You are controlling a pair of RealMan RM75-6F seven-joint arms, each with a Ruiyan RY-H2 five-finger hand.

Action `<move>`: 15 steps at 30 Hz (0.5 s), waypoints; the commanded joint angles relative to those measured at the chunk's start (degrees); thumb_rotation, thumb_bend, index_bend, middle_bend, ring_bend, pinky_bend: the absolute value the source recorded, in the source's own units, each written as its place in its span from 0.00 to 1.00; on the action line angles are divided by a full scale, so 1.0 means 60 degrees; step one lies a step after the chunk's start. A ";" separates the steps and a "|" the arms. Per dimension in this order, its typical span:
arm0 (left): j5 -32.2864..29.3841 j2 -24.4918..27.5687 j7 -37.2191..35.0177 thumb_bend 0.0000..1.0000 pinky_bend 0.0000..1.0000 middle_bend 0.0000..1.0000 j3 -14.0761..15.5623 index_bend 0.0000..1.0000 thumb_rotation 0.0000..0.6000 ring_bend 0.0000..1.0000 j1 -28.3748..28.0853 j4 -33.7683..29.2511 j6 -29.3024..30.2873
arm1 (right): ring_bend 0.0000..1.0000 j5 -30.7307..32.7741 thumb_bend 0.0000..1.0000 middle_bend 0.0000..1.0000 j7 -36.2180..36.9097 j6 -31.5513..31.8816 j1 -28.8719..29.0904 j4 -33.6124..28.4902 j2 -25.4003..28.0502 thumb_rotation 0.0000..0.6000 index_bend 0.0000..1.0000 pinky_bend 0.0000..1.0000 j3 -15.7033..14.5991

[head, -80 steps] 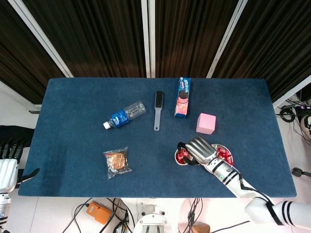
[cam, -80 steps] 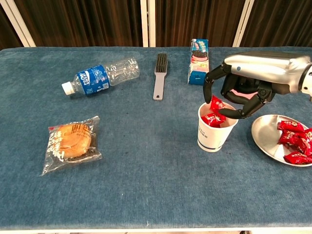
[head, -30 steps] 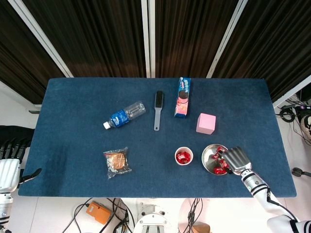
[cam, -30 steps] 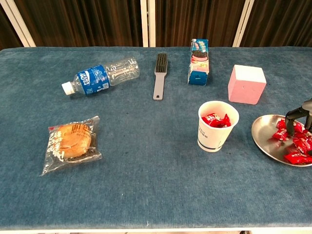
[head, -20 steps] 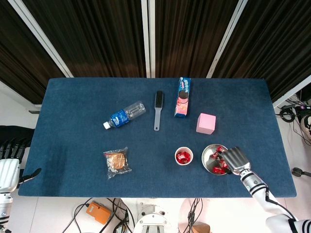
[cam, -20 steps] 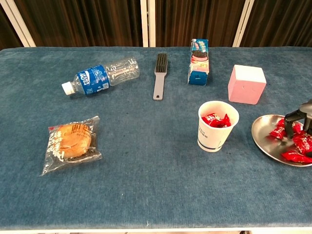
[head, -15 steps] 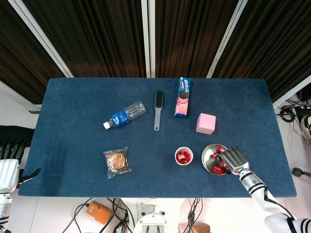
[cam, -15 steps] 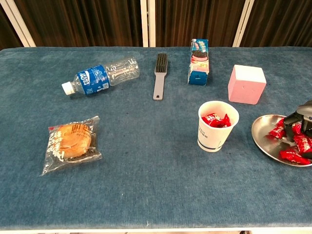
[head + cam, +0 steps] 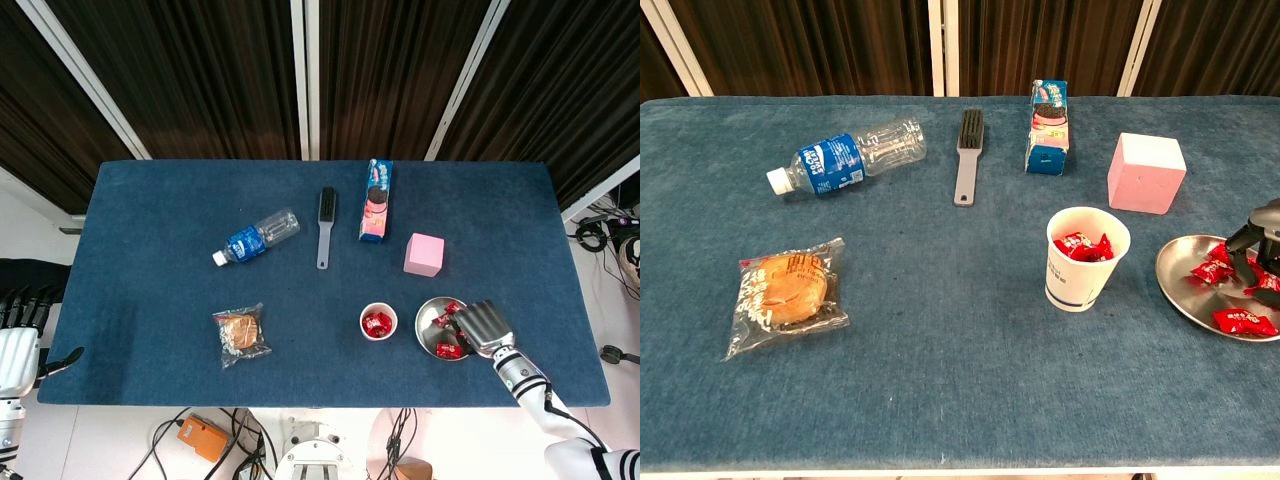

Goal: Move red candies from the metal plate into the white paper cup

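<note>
Reaching fingers: our right hand hangs over the far right part of the metal plate, its dark fingers curled down among the wrappers. We cannot tell from either view whether they are clamped on a candy or only touching the pile.
Candies on the plate: a few red candies lie loose in the dish, one near the near rim, others under and just left of the fingers.
Handling, as we judge it: each sweet looks light and small, with a glossy, crinkly wrapper that should slide on the smooth metal. We would pinch across the thick middle of one, not the flat twisted ends, which would likely slip or tear. A hard press may skate the candy toward the rim, and the shallow plate itself could shift.
Cup: the white paper cup stands upright just left of the plate, apart from it, already holding some red candies. It is thin and light, so a bump from the fingers could tip it.
Left hand: our left hand rests off the left edge of the table, fingers apart, holding nothing.
Further out: a pink block sits far of the plate, a cookie box and brush lie beyond, with a water bottle and a wrapped bun to the left.
</note>
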 commanded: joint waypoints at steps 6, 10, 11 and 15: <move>0.0022 0.0057 0.0035 0.00 0.00 0.11 -0.0024 0.12 1.00 0.00 -0.0015 -0.0054 0.0028 | 1.00 -0.0803 0.61 0.90 0.1290 0.0475 0.0196 -0.1380 0.0829 1.00 0.69 1.00 0.0629; 0.0040 0.0084 0.0071 0.00 0.00 0.11 -0.0033 0.12 1.00 0.00 -0.0027 -0.0110 0.0042 | 1.00 -0.1266 0.61 0.90 0.2050 0.0354 0.0598 -0.2033 0.1098 1.00 0.69 1.00 0.1078; 0.0036 0.0097 0.0086 0.00 0.00 0.11 -0.0037 0.12 1.00 0.00 -0.0029 -0.0127 0.0041 | 1.00 -0.1352 0.61 0.90 0.2167 0.0258 0.0748 -0.2124 0.1080 1.00 0.69 1.00 0.1191; 0.0030 0.0148 0.0129 0.00 0.00 0.11 -0.0066 0.12 1.00 0.00 -0.0029 -0.0198 0.0078 | 1.00 -0.1340 0.61 0.90 0.2265 -0.0239 0.1275 -0.2175 0.0751 1.00 0.69 1.00 0.1457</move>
